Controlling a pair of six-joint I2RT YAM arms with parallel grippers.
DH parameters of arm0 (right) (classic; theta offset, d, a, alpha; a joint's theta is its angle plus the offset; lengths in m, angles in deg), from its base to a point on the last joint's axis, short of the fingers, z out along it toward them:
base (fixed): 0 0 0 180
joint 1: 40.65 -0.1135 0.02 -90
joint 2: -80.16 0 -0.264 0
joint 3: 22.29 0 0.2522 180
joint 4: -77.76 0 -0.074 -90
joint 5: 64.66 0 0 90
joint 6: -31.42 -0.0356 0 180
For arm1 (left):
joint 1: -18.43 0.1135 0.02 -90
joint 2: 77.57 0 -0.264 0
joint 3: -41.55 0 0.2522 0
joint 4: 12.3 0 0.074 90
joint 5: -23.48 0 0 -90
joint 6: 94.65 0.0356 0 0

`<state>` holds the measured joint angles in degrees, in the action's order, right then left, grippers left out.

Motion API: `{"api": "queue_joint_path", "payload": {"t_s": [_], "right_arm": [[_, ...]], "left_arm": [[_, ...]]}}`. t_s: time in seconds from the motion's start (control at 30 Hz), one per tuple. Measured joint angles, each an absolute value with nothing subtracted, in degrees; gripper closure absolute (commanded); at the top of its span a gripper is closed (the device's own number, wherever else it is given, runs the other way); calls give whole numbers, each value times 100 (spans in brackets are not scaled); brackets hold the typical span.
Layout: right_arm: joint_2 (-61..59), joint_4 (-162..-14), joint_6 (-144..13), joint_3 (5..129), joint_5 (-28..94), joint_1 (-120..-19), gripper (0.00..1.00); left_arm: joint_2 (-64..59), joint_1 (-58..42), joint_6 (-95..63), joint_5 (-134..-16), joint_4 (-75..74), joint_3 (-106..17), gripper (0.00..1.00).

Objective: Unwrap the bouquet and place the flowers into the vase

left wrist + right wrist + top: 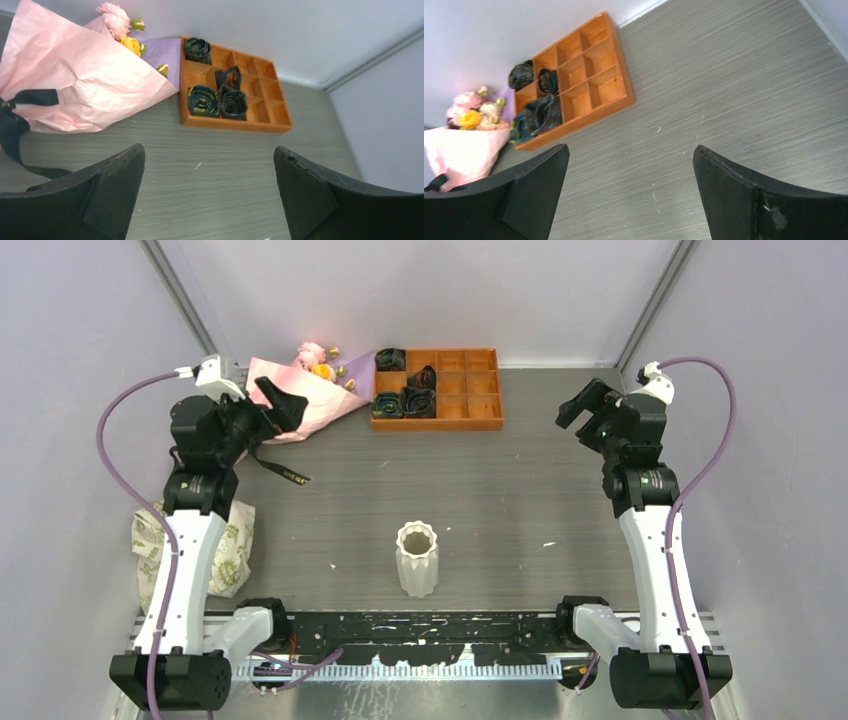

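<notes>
— Bouquet (322,405) position is requested.
— It is laid on its side at the far left of the table (520,500), still wrapped in pink and purple paper. Its wide end is pointed toward the orange tray (437,424), and its purple edge is seen just beside the tray's left wall. The black ribbon (285,473) is tied at the narrow end, and one tail is trailed over the table surface.
— Flower condition is requested.
— The flowers (320,360) are held inside the paper. Pink, yellow and cream heads and green buds are shown at the wide end; the stems are hidden.
— Vase position is requested.
— The vase (417,558) is stood upright near the middle of the near edge, well apart from the bouquet.
— Left gripper (280,405) state is requested.
— Its fingers are spread wide apart, and nothing is seen between them in the left wrist view. From above it is seen over the narrow end of the bouquet; no contact is made.
— Right gripper (580,405) state is requested.
— Its fingers are likewise spread wide, and nothing is gripped. It is raised at the far right, well apart from the tray.
— Other items are requested.
— Dark fabric coils (418,400) are lodged in the tray's left compartments. A leaf-print cloth (235,550) is laid beside the left arm.
</notes>
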<state>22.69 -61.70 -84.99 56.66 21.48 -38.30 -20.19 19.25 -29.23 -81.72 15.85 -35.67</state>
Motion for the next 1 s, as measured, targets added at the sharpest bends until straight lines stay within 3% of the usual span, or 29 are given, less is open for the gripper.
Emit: {"api": "queue_joint_path", "payload": {"t_s": [0.17, 0.3, 0.47, 0.67, 0.77, 1.0], "right_arm": [[2428, -6017, -8746, 5847, 2659, -3830, 0], [2583, -6353, -9185, 5930, 3029, -3830, 1], [3436, -7173, -9885, 5067, 3422, -3830, 0], [3475, -7155, -10020, 5307, 3975, -3830, 1], [3455, -7129, -10020, 5390, 4076, -3830, 0], [3503, -6871, -9998, 5390, 4159, -3830, 1]], "left_arm": [[-2071, 1927, -4317, -7993, 2118, -4465, 0], [-2314, 1927, -5615, -8471, 1469, -4684, 0], [-2570, 1927, -6608, -9282, 1056, -4852, 4], [-3083, 1927, -6273, -9916, 282, -4538, 0], [-3160, 1925, -5805, -9791, 765, -4717, 2], [-526, 1916, -3618, -8635, 3784, -8201, 1]]}}
